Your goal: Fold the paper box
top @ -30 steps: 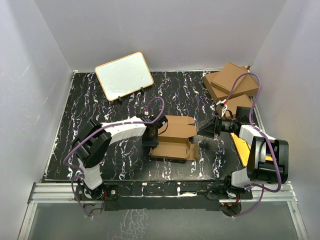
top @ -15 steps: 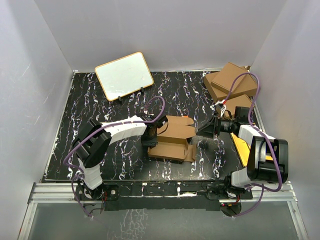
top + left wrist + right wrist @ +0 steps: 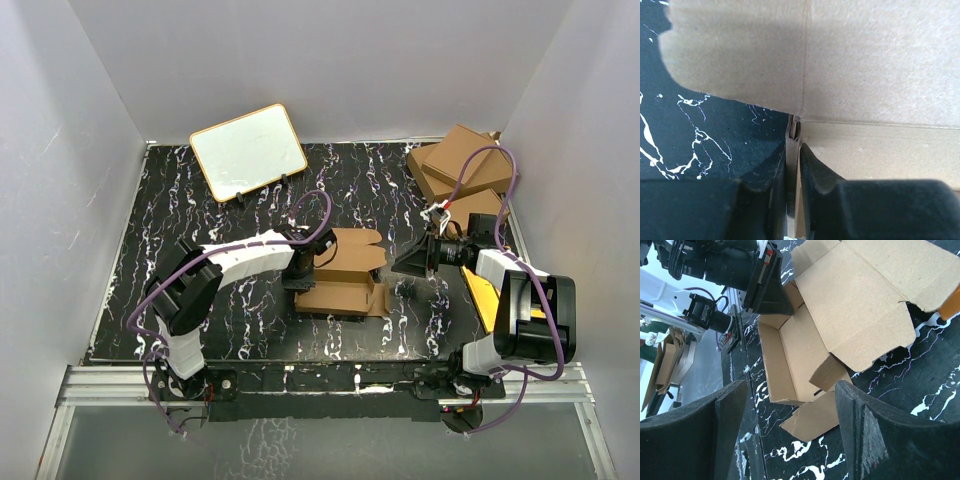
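Pinching left end wall of paper box (image 3: 345, 275), left hand (image 3: 792, 150) clenched on cardboard edge; left arm (image 3: 240, 258) stretched low across tabletop (image 3: 200, 200). Box open, frame centre. Right hand (image 3: 412, 262) spread wide, just right of box, not touching.

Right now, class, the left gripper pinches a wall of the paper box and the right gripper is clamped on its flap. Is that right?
Not quite. The right gripper is open and holds nothing, as the right wrist view shows; the left gripper does pinch the paper box wall.
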Tool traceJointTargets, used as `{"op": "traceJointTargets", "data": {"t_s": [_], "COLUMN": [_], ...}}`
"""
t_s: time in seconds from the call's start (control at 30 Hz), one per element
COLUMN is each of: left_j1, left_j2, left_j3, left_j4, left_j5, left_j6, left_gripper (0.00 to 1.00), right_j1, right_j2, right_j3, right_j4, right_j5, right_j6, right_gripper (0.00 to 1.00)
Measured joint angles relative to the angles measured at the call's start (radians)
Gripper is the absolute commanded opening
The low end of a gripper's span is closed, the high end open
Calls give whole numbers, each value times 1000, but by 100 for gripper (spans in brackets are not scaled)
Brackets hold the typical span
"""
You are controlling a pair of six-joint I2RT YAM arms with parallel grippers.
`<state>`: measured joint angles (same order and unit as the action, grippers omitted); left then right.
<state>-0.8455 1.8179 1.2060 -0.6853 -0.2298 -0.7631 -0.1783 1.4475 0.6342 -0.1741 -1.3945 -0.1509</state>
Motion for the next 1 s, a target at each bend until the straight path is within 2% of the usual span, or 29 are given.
{"op": "traceJointTargets", "data": {"t_s": [0.13, 0.5, 0.73, 0.9, 1.0], "left_j1": [0, 0, 0, 0, 0], "left_j2": [0, -6, -6, -6, -6], "left_j3": [16, 31, 31, 30, 29], "left_j4": [0, 12, 5, 0, 2], "left_j5": [-10, -23, -48, -65, -67], "left_j6": [4, 8, 11, 10, 8], "left_gripper": [24, 26, 17, 0, 0], "right_j1": [1, 1, 1, 1, 1], "right_j2": [0, 3, 7, 7, 7], "right_j3": [0, 0, 1, 1, 1], "right_j4": [0, -1, -2, -2, -2], "right_j5": [0, 0, 0, 0, 0], "right_j6": [-2, -5, -6, -8, -8], "right_gripper": [76, 76, 76, 76, 76]}}
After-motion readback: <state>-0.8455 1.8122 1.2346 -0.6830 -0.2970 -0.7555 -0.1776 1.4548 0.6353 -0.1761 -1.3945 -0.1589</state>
